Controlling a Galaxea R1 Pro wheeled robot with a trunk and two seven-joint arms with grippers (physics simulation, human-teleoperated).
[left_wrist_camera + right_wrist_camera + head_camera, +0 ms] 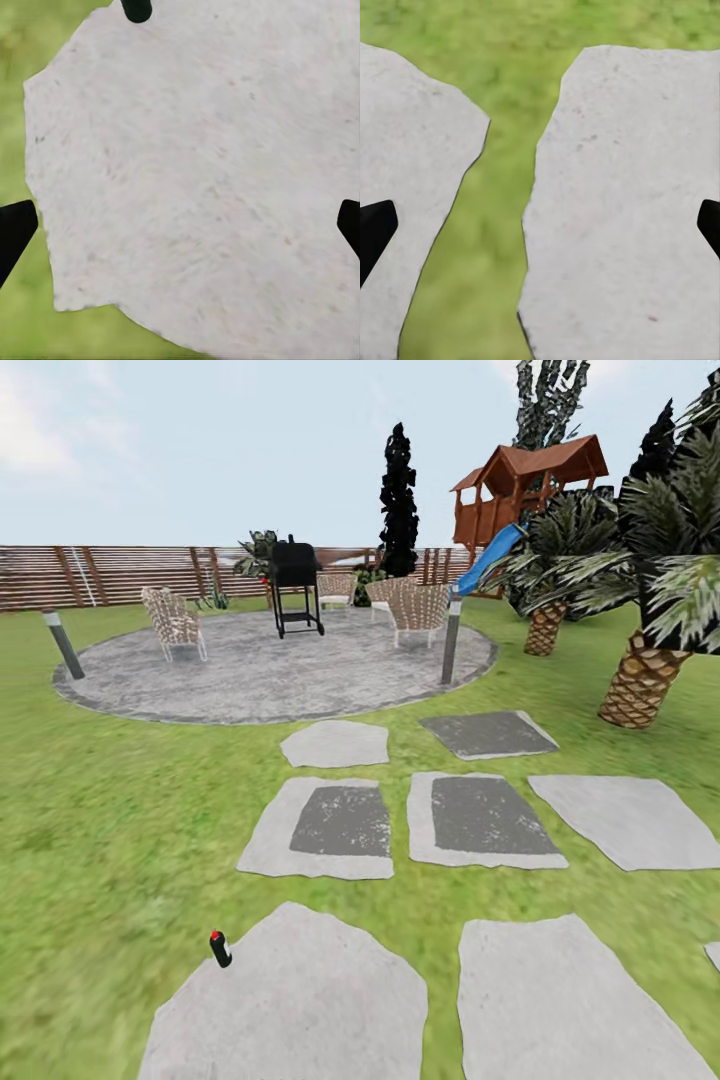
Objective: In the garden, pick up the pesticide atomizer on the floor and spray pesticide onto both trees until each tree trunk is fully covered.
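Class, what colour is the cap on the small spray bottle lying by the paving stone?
Red, on a dark spray bottle; clearest in the head view.

Rough stone, soft grass, slatted wood

The paving slab (pixel 202 187) under the left gripper (pixel 180 225) looks matt, pale and grainy; the two slabs (pixel 622 210) under the right gripper (pixel 540 225) look the same, split by mottled green grass (pixel 480 225). The atomizer (pixel 220 949) looks smooth and dark with a red cap. Farther ahead, the fence (pixel 130 572) shows brown wooden slats, the chairs (pixel 173 622) woven wicker, and the grill (pixel 296 586) matt black.

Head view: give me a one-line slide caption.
Garden overview: pesticide atomizer standing at a paving stone's edge, round patio with grill beyond.
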